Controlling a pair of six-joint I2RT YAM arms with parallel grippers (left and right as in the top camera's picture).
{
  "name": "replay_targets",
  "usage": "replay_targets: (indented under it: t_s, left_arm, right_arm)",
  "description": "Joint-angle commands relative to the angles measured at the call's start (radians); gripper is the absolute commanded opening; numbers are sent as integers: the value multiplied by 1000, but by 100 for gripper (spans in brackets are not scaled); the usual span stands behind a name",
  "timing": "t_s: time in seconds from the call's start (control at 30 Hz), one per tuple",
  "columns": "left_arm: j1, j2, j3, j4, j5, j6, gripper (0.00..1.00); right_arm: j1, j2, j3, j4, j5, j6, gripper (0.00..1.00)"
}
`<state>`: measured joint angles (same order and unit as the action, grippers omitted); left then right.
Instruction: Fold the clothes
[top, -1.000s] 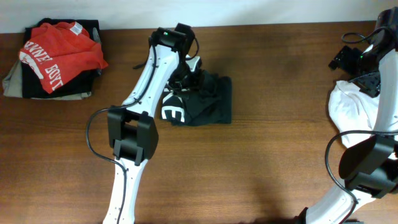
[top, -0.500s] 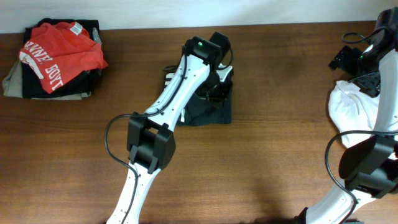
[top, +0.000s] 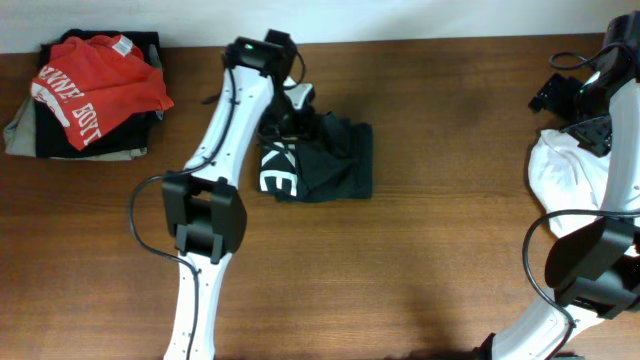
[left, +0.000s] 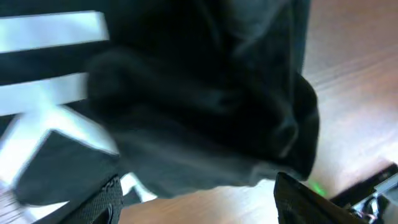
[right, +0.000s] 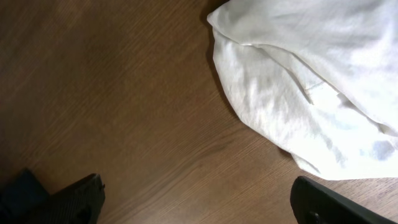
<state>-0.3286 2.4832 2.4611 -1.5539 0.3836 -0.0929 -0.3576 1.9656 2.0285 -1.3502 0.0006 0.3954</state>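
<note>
The dark greenish-black T-shirt (top: 330, 165) lies bunched in a rough rectangle at the table's middle, with white block lettering (top: 278, 181) showing at its left edge. My left gripper (top: 292, 120) hovers over the shirt's upper left part. In the left wrist view the shirt (left: 205, 93) fills the frame with white letter strokes at the left, and the left gripper (left: 199, 205) is open with bare wood between its fingers. My right gripper (right: 205, 202) is open and empty over bare wood at the far right (top: 562, 92).
A red T-shirt with white lettering (top: 95, 75) tops a stack of folded clothes (top: 30, 135) at the back left. A crumpled white garment (top: 565, 185) lies at the right edge, also in the right wrist view (right: 311, 74).
The left arm swung right over the shirt half a second ago and has come back left. The white lettering shows again at the shirt's left edge. The right arm has not moved.
</note>
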Motion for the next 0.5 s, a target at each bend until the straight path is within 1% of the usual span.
replay_targets:
  t_s: [0.0,0.07,0.13,0.17,0.2,0.23,0.37,0.43,0.47]
  left_arm:
    - [-12,6,-56,30,47,29,78]
    - [-14,6,-85,34,47,29,77]
    - [-37,6,-93,40,47,29,54]
    - [-53,6,-93,46,47,30,34]
    - [-82,6,-93,56,47,31,6]
    - [-98,6,-89,59,47,31,0]
    - [-195,6,-41,52,46,31,0]
    - [-212,6,-42,46,43,31,1]
    - [-218,6,-42,42,43,31,3]
  right_arm:
    - [-3,-5,3,0,12,2,99]
    - [-3,-5,3,0,12,2,99]
    - [-3,-5,3,0,12,2,99]
    - [-3,-5,3,0,12,2,99]
    - [-3,-5,3,0,12,2,99]
    - [-3,-5,3,0,12,2,99]
    - [-3,-5,3,0,12,2,99]
    - [-3,-5,3,0,12,2,99]
    - [-3,-5,3,0,12,2,99]
